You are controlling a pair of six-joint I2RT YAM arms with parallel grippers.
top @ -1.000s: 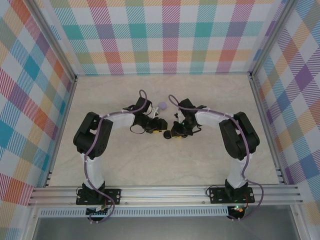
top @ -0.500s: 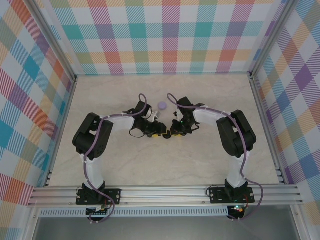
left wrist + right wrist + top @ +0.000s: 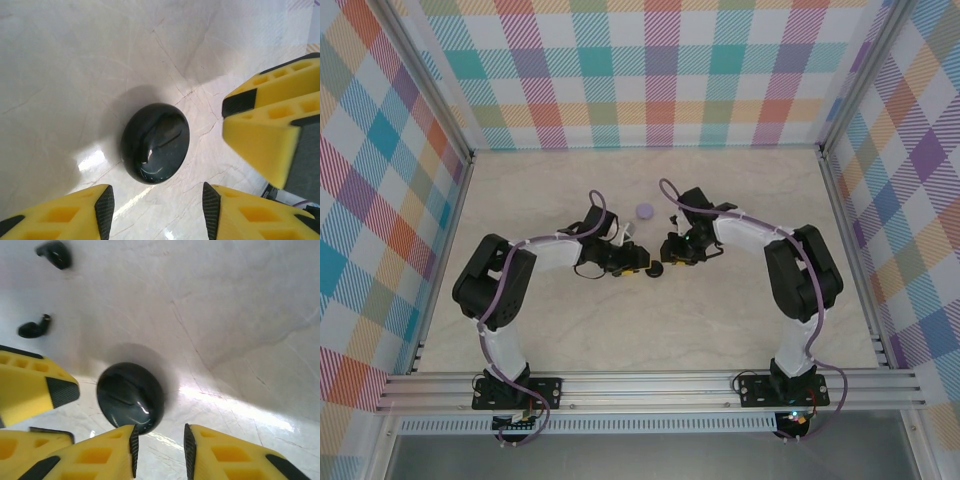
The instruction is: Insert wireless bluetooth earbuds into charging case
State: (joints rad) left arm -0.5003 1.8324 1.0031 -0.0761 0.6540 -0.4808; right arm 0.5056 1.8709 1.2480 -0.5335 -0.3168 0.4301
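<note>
**At mid-bench, two spread tools flank a shut black case**

At the centre of the top view, both arms fold inward so that the left tool [image 3: 638,266] and the right tool [image 3: 670,262] nearly meet over one spot on the bench [image 3: 620,330]. Between them sits the black case [image 3: 656,269], a glossy domed shell. A lilac case [image 3: 644,210] lies apart, higher in that frame.

From the left wrist, the black case [image 3: 155,142] rests flat on the bench in the middle of the frame. The left tool [image 3: 157,207] is spread wide along the bottom edge and holds nothing. The right arm's yellow fingers [image 3: 265,125] crowd in from the right edge. From the right wrist, the same case [image 3: 130,396] lies just above the right tool [image 3: 160,440], whose jaws stand a little apart with bare bench between them — nothing pinched. One of its fingers overlaps the case's lower rim in the picture, though I cannot tell if they touch.

Two black earbuds [image 3: 34,328] lie loose on the bench at the upper left of the right wrist view, well clear of the case and not yet inside it.

The case looks closed, with only a seam across its top. That would explain the pairing — one tool to steady the shell, the other to lift the lid. It is small, round and slick, so it could easily skate away under a one-sided push.
</note>
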